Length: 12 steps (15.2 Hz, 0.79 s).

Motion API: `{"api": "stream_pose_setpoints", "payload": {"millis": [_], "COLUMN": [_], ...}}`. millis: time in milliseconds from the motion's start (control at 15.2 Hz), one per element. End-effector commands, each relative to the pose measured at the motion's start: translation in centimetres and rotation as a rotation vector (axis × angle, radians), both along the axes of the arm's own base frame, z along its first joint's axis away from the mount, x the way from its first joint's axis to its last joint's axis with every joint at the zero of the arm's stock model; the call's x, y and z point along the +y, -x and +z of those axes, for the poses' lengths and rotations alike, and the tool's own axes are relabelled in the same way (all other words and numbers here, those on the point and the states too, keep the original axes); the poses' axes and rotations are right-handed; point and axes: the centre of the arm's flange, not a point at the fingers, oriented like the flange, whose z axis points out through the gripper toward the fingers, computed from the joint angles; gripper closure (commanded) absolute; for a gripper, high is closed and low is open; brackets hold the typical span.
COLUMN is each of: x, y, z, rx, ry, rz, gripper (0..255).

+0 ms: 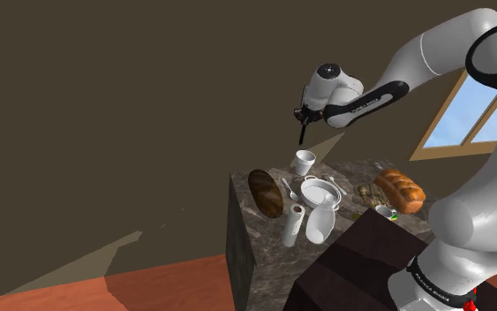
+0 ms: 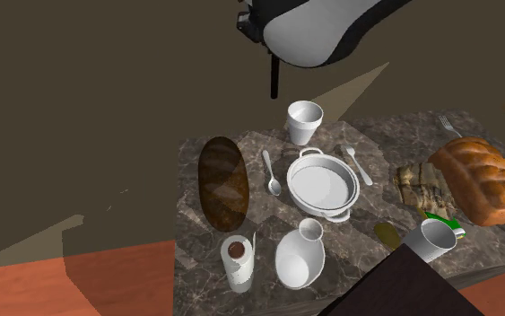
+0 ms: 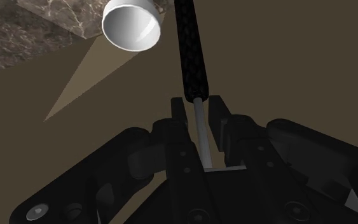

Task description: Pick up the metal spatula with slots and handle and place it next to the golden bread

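— Holding what, right now?

— Pinching the spatula (image 3: 191, 51) by its thin metal neck, between the narrowed fingers (image 3: 179, 111) of the gripper (image 3: 199, 105). Hanging high in the air near the far edge of the desk (image 2: 196, 215), just past the white cup (image 2: 304, 121), with the black handle end downward.

— Worried about anything?

— Mostly about slip. Such a slim, smooth neck to clamp; could swivel or slide out mid-swing, dragged by that likely heavier handle.

— And on the way to the golden bread (image 2: 479, 179)?

— Plenty to clip if carried low: cup, two-handled white pot (image 2: 324, 184), fork (image 2: 360, 166). Better to travel high.

— And at the landing?

— Tight. Crowded there by a brownish stack (image 2: 418, 184) just beside it and a mug (image 2: 431, 241) nearby; could nudge either on the way down, or end up beside the dark loaf (image 2: 222, 182) by mistake, well apart from the goal.
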Motion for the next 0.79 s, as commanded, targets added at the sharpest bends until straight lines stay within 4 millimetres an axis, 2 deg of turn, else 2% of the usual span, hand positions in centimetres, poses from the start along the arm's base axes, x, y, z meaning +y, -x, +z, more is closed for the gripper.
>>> {"api": "stream_pose_setpoints", "payload": {"millis": [0,462,528,726], "x": [0.0,0.0,0.0,-3.6], "y": [0.1,0.1,0.1,1.7], "z": [1.1,4.8,4.8,4.9], "rx": [0.0,0.0,0.0,0.0], "ry": [0.0,0.0,0.0,0.0], "rz": [0.0,0.0,0.0,0.0], "gripper": [255,255,255,255]}}
